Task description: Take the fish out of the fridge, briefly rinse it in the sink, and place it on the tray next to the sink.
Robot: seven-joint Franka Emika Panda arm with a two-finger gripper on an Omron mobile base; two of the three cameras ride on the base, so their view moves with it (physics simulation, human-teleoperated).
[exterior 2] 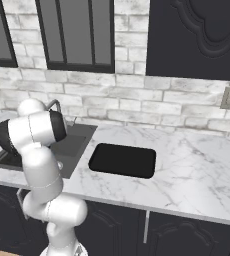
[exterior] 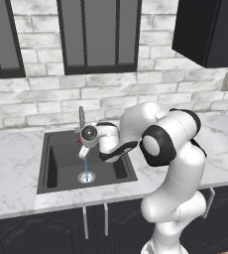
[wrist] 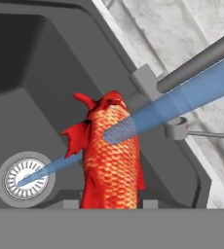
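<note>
Holding the fish (exterior: 80,141) under the running water, the gripper (exterior: 84,148) hung over the sink (exterior: 56,168) in the left base view, just in front of the tap (exterior: 81,118), with the stream falling to the drain (exterior: 86,177) below. Room looked tight there: the tap stood right behind the hand, and a careless lift could have knocked it. Over to the right base view, and the arm blocked most of the basin, but the tray (exterior 2: 122,160) lay black and bare on the marble counter (exterior 2: 187,170) just beside the sink (exterior 2: 79,137), with open counter all round it. The path across looked free once the hand cleared the basin rim. Down in the hand view, the fish (wrist: 110,155) stood up between the finger tips, jaws narrowed tight on its lower body, the water stream (wrist: 148,116) striking its upper half. Wet scales and a slim grip were the worry; a fast swing might have let it slip into the sink (wrist: 31,73), near the drain (wrist: 25,179).
</note>
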